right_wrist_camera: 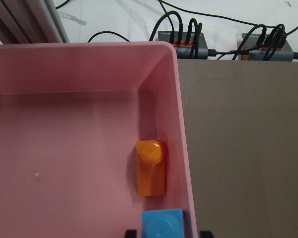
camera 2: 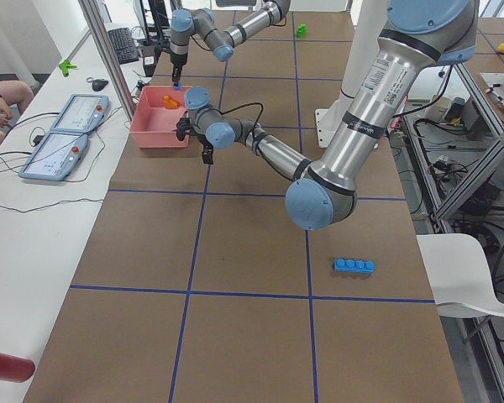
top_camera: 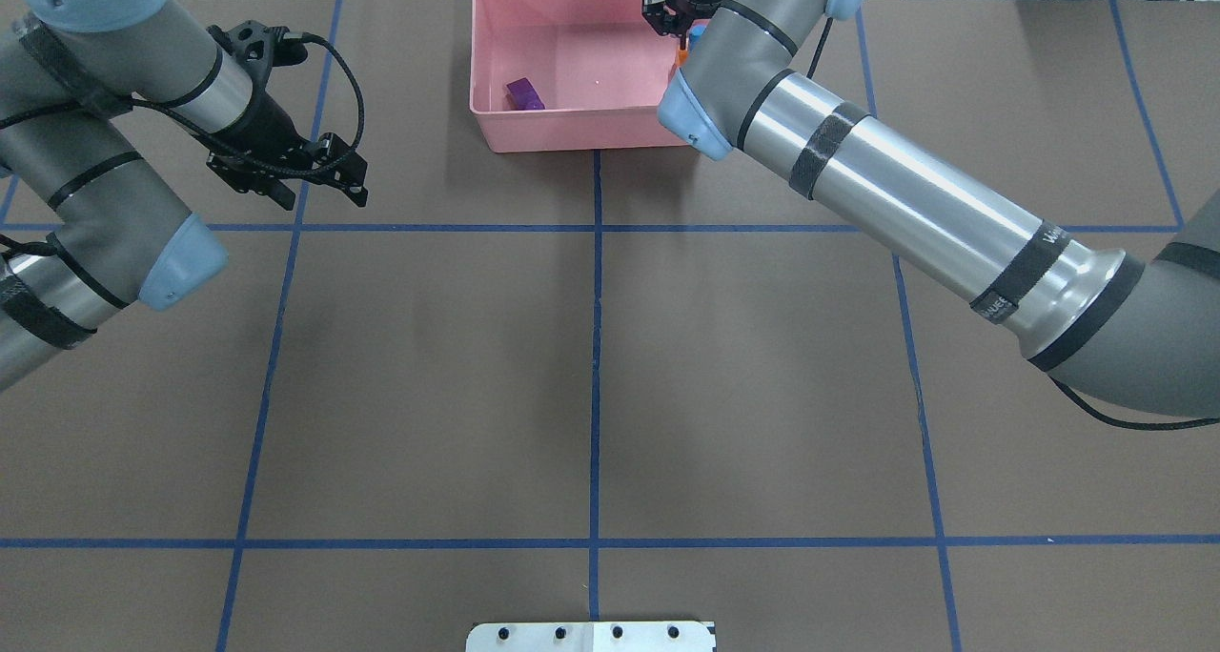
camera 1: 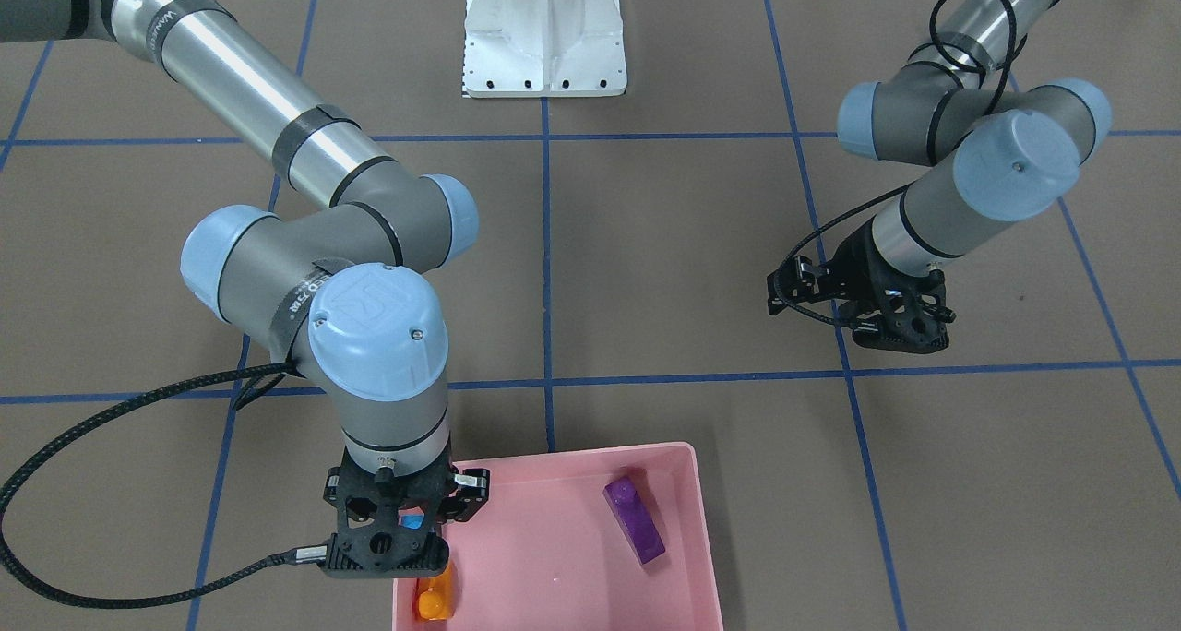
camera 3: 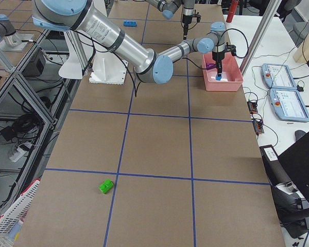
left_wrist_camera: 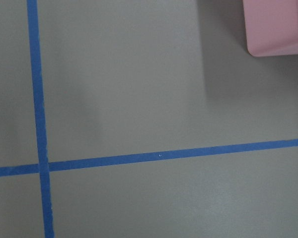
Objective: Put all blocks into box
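My right gripper (camera 1: 395,531) is opening around the tiny blue block (right_wrist_camera: 161,223) above the box (camera 1: 706,539), tight to its side wall, with the orange block (right_wrist_camera: 151,168) just beyond; the fingertips are mostly cropped. The purple block (camera 1: 634,518) lies well apart. My left gripper (top_camera: 319,191) hangs open over the brown, blue-taped table (top_camera: 429,395). The long blue block (camera 2: 354,266) and the green block (camera 3: 106,186) sit outside.

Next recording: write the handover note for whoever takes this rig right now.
Right gripper: opening around the tiny blue block, over the box.
Left gripper: empty, over bare table beside the box; jaws open.
Done: orange block and purple block in the box.
Left: release tiny blue; fetch long blue block and green block, both far off on the table.
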You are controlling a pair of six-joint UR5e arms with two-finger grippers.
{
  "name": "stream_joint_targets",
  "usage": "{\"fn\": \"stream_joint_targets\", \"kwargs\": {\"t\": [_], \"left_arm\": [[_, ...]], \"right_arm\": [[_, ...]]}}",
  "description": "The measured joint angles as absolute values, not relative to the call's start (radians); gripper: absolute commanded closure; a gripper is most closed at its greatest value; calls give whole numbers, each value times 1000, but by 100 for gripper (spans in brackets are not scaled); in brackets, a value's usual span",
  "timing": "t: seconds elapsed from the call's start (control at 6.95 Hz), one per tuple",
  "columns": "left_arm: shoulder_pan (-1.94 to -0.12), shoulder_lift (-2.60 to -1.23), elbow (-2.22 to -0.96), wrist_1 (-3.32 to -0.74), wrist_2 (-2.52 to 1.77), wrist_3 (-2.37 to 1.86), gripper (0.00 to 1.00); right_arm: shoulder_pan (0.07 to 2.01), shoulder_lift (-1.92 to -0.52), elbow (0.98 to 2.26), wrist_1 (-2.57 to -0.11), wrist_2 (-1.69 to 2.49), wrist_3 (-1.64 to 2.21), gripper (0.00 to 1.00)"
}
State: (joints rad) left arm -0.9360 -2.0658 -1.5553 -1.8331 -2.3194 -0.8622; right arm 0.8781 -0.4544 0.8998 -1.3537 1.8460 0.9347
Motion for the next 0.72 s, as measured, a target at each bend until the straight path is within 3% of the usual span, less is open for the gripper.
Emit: {"fn": "stream_joint_targets", "kwargs": {"t": [0.43,0.72], "left_arm": [[-936,-2063,-1556,-1833,-2319,-860,0],[-937,-2046,-1575,-1832,-2318,-856,0]], "right_arm": [[876,-458,925,-1356,1847,931,2],[891,-513,1042,-1404,1872,927,1]]}}
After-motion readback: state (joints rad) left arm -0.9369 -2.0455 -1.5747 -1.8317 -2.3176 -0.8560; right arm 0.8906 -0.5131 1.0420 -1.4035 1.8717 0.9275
